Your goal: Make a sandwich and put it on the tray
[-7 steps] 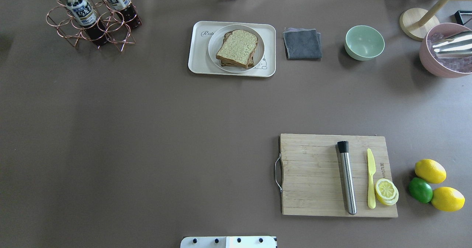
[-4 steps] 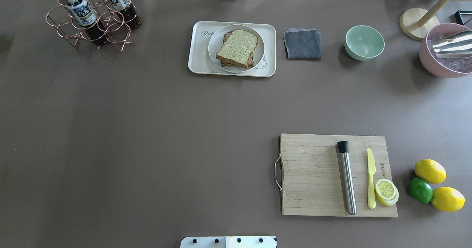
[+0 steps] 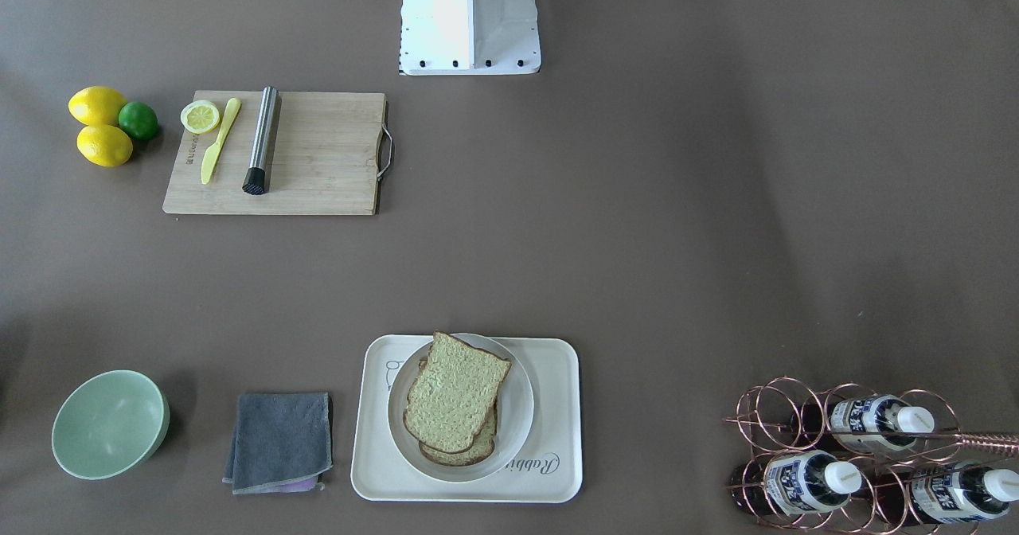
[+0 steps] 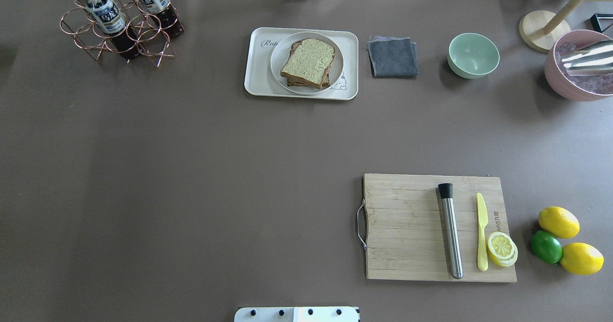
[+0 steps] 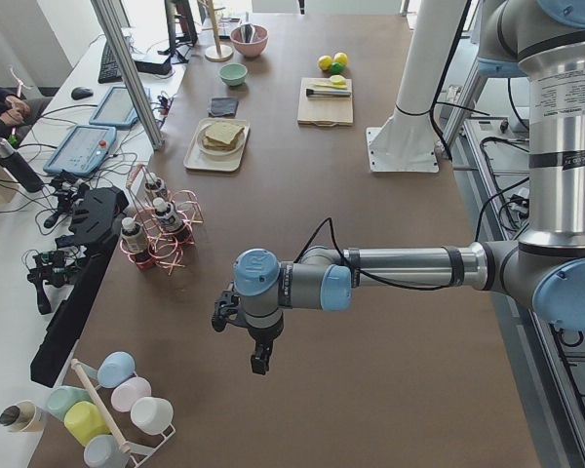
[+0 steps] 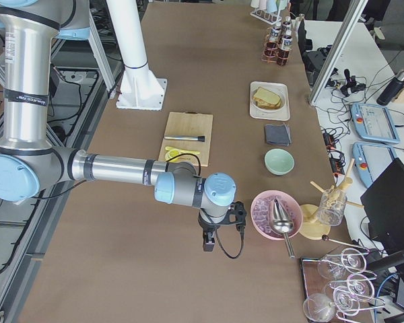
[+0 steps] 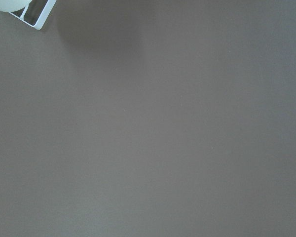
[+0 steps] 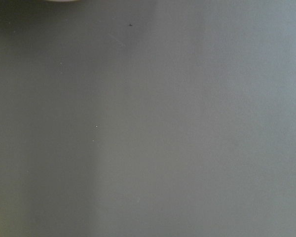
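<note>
The sandwich [image 4: 308, 62] is a stack of brown bread slices on a round white plate [image 4: 278, 63], which stands on the cream tray [image 4: 258, 78] at the table's far middle. Any egg is hidden under the top slice. The sandwich [image 3: 455, 392] and tray [image 3: 559, 408] also show in the front view. Neither gripper shows in the overhead or front view. My left gripper [image 5: 259, 361] hangs over bare table far off to the left. My right gripper [image 6: 207, 243] hangs over bare table far off to the right. I cannot tell whether either is open or shut.
A wooden cutting board [image 4: 407, 226] holds a steel muddler [image 4: 450, 231], a yellow knife [image 4: 482, 231] and lemon slices [image 4: 502, 248]. Lemons and a lime [image 4: 546, 247] lie beside it. A grey cloth [image 4: 392, 56], green bowl [image 4: 473, 55], pink bowl [image 4: 570, 85] and bottle rack [image 4: 119, 22] line the far edge.
</note>
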Robot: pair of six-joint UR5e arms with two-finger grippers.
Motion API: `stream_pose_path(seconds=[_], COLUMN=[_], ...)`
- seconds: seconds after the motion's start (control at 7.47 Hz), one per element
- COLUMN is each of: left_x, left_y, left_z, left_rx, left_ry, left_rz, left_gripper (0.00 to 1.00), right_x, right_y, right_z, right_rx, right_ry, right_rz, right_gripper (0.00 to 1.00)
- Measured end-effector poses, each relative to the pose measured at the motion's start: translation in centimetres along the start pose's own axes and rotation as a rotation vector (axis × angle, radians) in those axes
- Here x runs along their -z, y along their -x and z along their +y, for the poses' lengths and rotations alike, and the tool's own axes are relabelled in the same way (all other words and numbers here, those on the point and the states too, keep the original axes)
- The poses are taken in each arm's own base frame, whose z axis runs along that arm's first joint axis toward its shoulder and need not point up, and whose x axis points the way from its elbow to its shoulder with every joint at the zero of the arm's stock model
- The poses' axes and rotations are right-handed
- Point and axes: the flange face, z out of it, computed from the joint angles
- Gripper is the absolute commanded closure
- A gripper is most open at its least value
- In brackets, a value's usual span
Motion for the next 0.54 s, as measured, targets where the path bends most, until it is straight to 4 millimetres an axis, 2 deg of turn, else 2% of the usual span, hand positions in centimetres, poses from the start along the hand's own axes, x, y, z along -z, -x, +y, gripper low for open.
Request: stream_pose_path(seconds=[0.54], left_x=[-0.28], left_y=[0.20], left_z=[0.10], left_rx=[0.003], left_ry=[0.005], left_rz=[0.002], left_gripper=[0.02], right_x=[-0.14], right_y=[-0.13], right_z=[0.07], right_rx=[-0.002], right_ry=[0.003], right_rz=[0.001], right_gripper=[0.00])
